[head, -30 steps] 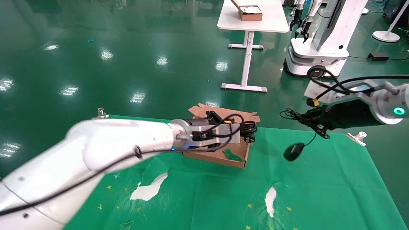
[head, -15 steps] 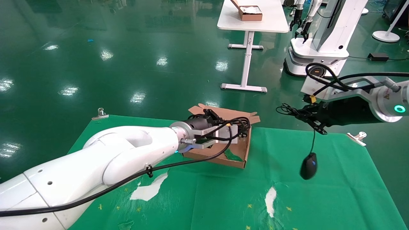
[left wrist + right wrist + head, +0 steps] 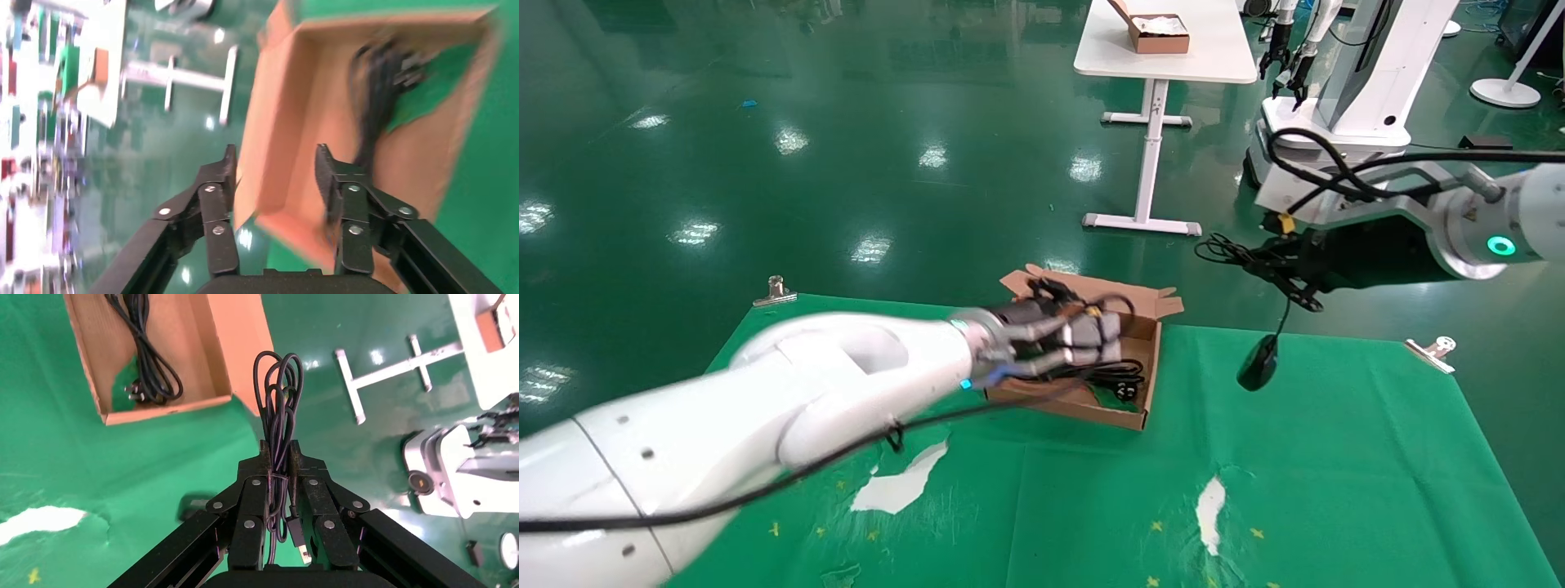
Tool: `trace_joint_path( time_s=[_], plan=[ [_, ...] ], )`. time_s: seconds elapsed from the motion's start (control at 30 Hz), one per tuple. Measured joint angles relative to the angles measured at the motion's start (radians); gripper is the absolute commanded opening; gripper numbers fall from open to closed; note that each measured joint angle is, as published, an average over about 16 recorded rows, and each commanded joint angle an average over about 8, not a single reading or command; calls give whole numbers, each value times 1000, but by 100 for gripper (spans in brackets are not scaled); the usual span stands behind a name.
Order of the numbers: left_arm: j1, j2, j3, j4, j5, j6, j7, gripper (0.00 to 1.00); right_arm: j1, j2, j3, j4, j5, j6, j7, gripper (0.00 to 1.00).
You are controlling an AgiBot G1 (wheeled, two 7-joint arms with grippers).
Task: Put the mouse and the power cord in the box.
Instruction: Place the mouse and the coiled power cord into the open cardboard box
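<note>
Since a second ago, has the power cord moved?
Yes. The power cord has dropped from the left tool onto the floor of the box.

One mouse [image 3: 1258, 363], one power cord [image 3: 147, 352], one box [image 3: 1144, 359], two grippers, one on each arm.

My left arm [image 3: 764, 400]: glossy white shell, rounded segments, small dark screw holes, a thin black cable clipped along its underside, a blue light at the metal wrist collar. My right arm [image 3: 1459, 220]: white and silver housing, a green ring light, looping black cables, a yellow tag. Both sets of jaws: black linkage bars joined by bright silver rivets, with flat black fingers [image 3: 330, 177].
</note>
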Motion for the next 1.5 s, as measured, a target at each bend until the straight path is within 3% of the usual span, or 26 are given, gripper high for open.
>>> trace_joint_path(
  time_s=[0.3,0.53,0.8,1.0,1.2,1.5],
  plan=[
    [-78,-33,-15,247,-22,1,-77,100,17,-73,-6,-55,27,21,-76,0],
    [-114,-52,-26,412,-28,7,-93,100,24,-189,-11,-174,69,71,-188,0],
    [-125,-51,-30,479,-39,12,-78,100,29,-345,-22,-378,142,155,-363,0],
    [-125,-46,-34,492,-51,9,-60,100,24,-413,-59,-484,221,222,-457,0],
    [-126,-43,-38,500,-61,7,-45,100,13,-427,-126,-510,308,296,-486,0],
    [-126,-41,-42,510,-74,5,-27,100,3,-428,-246,-481,418,426,-457,0]
  ],
)
